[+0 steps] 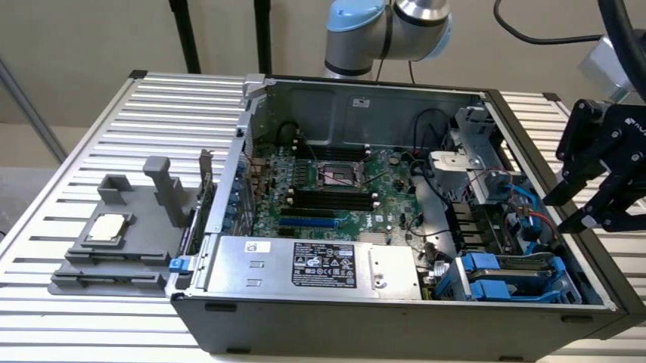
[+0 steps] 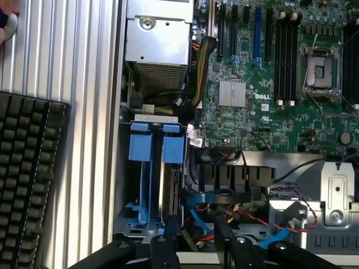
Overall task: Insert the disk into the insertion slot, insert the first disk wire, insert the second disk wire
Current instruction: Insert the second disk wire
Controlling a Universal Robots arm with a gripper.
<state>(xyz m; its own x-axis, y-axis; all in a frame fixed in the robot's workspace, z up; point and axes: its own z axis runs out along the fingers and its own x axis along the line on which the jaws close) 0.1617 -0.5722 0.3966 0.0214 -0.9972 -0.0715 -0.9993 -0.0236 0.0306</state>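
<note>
The slatted table (image 1: pixel 91 136) carries the open computer case (image 1: pixel 404 325), and my claw (image 1: pixel 561 213) hangs over the case's edge on the exterior view's right. Its fingers stand apart with nothing between them. Below the motherboard (image 1: pixel 333 189) and beside the silver power-supply box (image 1: pixel 313 265), the insertion slot (image 1: pixel 515 278) sits in the case's near corner on the exterior view's right.

In the wrist view, 2 blue carrier tabs stand side by side in the slot's mouth. The disk (image 2: pixel 168 182) seems to be seated behind 1 of them, showing as a silver edge, so I judge the disk step done and a wire step in hand. My claw (image 2: pixel 194 221) hovers just above a loose blue wire (image 2: pixel 196 200), with thin red and black wires (image 2: pixel 280 216) close beside it.

To do this well, I should:
- pinch the plug body, not the cord;
- square the plug to the disk's socket;
- push straight along the socket's axis;
- keep the red and black wires out of my fingers.

A black keyboard (image 2: pixel 28 185) lies on the table beside the case.

The motherboard reads "DELL" (image 2: pixel 262 106) in white. The power-supply box has a black label with white print that is too small to read.
</note>
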